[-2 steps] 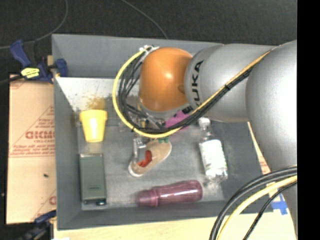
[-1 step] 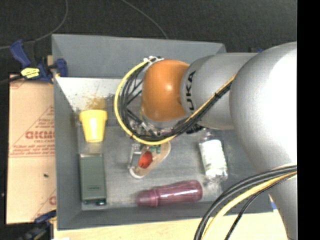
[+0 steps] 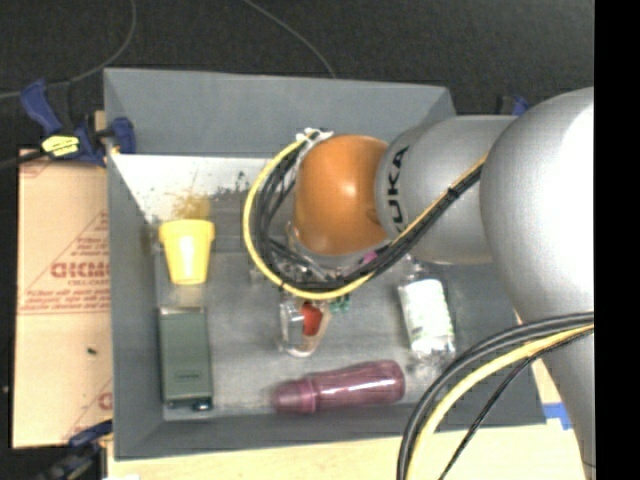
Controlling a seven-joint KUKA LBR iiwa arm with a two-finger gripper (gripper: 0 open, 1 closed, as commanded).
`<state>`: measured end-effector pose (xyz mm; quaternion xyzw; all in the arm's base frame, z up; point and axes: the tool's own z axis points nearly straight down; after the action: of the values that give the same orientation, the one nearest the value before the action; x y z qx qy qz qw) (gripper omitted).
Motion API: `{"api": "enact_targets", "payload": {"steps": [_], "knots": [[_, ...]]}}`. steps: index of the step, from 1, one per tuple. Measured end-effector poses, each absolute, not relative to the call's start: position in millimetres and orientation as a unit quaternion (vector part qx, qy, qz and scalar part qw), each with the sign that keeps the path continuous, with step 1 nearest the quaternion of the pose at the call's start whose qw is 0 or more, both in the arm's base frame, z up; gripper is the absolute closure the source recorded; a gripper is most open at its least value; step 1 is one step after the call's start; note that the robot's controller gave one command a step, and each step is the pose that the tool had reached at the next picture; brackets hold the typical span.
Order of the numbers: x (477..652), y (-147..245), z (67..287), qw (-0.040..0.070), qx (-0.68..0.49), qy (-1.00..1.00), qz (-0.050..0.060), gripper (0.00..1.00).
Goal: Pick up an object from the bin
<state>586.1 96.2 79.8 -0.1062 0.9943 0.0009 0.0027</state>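
My gripper (image 3: 305,293) hangs over the bin (image 3: 270,108) just past the maroon cylinder (image 3: 340,386), toward the far wall. A small clear piece with a red part (image 3: 303,325) sits under it, close to the cylinder's left end but apart from it. I take that piece to be my target. My orange cover and cables hide the hand, so I cannot tell whether it is spread or pressed together. To do this well, I should come straight down and centre on the clear piece. I should also stay off the cylinder, since a nudge would likely roll it. The white bottle (image 3: 426,316), beyond the cylinder's right end, and the yellow cup (image 3: 187,250), well to the cylinder's left, are clear of my path.
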Motion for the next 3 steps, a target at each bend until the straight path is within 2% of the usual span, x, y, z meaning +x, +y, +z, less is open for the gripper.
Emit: {"api": "enact_targets", "payload": {"steps": [1,2,3], "knots": [[572.3,60.3,76.1,0.003,-0.029,1.000,0.002,0.00],[577.5,52.7,74.6,0.003,-0.067,0.998,0.001,0.00],[580.2,41.6,143.7,0.002,-0.067,0.998,0.002,0.00]]}}
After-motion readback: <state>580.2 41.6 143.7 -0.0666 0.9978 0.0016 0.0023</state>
